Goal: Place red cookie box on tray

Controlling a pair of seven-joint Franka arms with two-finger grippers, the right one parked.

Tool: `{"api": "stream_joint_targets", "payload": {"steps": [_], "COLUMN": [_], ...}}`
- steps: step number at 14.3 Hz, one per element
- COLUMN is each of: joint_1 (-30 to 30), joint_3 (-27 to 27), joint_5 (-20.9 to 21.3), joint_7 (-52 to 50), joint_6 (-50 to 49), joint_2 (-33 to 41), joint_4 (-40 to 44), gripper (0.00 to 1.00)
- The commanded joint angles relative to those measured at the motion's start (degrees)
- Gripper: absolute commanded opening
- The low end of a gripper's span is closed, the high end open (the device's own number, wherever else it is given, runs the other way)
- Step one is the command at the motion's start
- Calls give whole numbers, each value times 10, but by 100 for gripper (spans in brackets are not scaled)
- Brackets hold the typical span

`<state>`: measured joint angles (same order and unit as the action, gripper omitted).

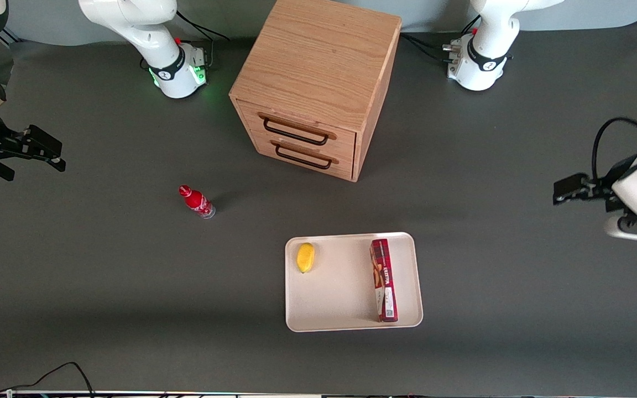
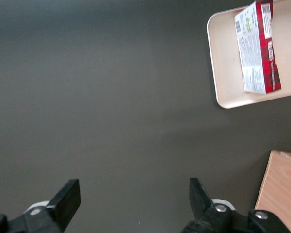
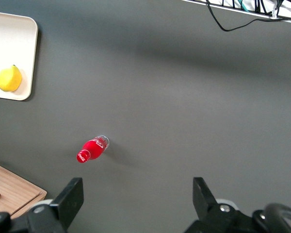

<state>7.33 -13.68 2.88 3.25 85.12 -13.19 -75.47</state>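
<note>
The red cookie box stands on its long narrow edge in the cream-white tray, along the tray's side toward the working arm's end. It also shows in the left wrist view, in the tray. My left gripper is open and empty, raised above bare table well away from the tray, toward the working arm's end of the table. Its two black fingers are spread wide with only grey mat between them.
A yellow lemon lies in the tray's corner toward the parked arm. A small red bottle stands on the mat toward the parked arm's end. A wooden drawer cabinet stands farther from the front camera than the tray.
</note>
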Motion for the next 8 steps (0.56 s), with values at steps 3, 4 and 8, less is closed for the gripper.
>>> {"api": "stream_joint_targets", "payload": {"steps": [3,4,8], "joint_1": [5,2,1], "joint_3": [-1,-2,-3], "joint_5": [-10,-10,-10], "joint_7": [17,17,20], "joint_6": [14,13,7], "joint_2": [134,139,141], "joint_4": [-133,-133,-131], "gripper": [100,100,100]}}
